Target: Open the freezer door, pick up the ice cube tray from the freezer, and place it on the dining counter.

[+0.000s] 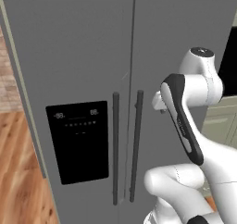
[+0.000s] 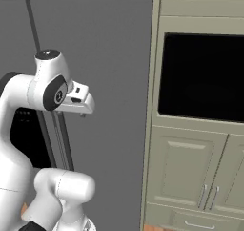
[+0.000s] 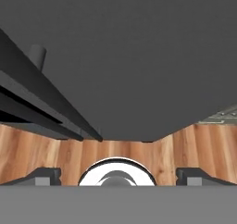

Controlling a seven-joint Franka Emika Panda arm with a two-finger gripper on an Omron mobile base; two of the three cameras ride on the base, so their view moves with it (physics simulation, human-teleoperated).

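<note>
The two-finger gripper (image 3: 118,176) stood wide open and held nothing; in the hand view its dark fingertips (image 3: 45,176) sat far apart at the bottom edge, looking down the flat grey front of the fridge toward the wooden plank floor (image 3: 55,153); in the right base view the hand hung close before the wider plain grey door (image 2: 109,106), without touching it as far as could be told.

Beside the hand, toward the arm's left, ran two long dark vertical bar handles; the left one (image 1: 115,144) belonged to the tall narrow matte-grey freezer door (image 1: 69,56) with its black dispenser panel (image 1: 77,142); the right one (image 1: 136,144) belonged to the plain door. The freezer door was shut, so the ice cube tray presumably lay inside, hidden; the dining counter was out of frame.

By judgement, the door would be stiff and fairly heavy, held by its seal and swinging on hinges at its far left edge; the rigid bar looked smooth and possibly slippery; the best hold seemed mid-height on the left bar, fingers closing across it, then pulling outward along an arc. Further right stood pale green cabinets (image 2: 190,173) around a black oven window (image 2: 202,75).
</note>
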